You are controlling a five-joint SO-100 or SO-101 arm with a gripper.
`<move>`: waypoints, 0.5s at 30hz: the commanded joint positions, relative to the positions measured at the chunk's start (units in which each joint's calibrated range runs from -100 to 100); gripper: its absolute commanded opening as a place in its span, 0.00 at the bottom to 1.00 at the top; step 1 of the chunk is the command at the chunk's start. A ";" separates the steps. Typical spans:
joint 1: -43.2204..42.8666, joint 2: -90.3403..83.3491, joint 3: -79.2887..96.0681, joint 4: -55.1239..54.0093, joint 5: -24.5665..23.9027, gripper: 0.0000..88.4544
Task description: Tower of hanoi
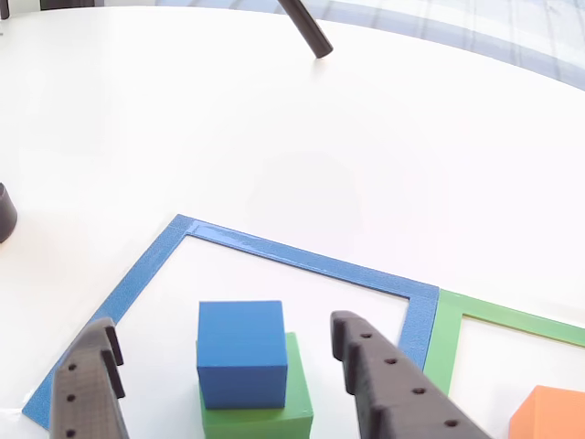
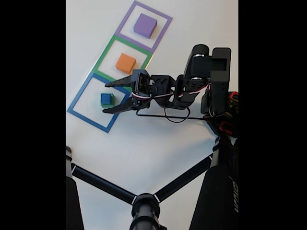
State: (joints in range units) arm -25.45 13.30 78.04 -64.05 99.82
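Observation:
A blue cube (image 1: 241,352) rests on top of a larger green cube (image 1: 274,416) inside the blue square outline (image 1: 302,259). The fixed view shows the same stack (image 2: 107,99) in the blue outline (image 2: 79,94). My gripper (image 1: 224,325) (image 2: 105,98) is open, one dark finger (image 1: 87,389) on each side of the stack with a gap to the cubes. An orange cube (image 1: 548,416) (image 2: 125,63) sits in the green outline (image 1: 443,338) (image 2: 106,51). A purple cube (image 2: 145,25) lies in the purple outline (image 2: 125,19).
The three outlines lie in a row on a white table. A black tripod (image 2: 105,187) spreads its legs across the near part of the table in the fixed view. A black rod (image 1: 306,27) and a dark object (image 1: 5,212) stand farther off.

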 commanded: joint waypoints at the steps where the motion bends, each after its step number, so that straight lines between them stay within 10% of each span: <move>1: -1.30 0.63 -1.23 -2.19 0.18 0.28; 15: -2.16 3.78 -3.23 -3.08 0.18 0.26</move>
State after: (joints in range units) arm -26.62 17.10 76.27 -65.98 100.00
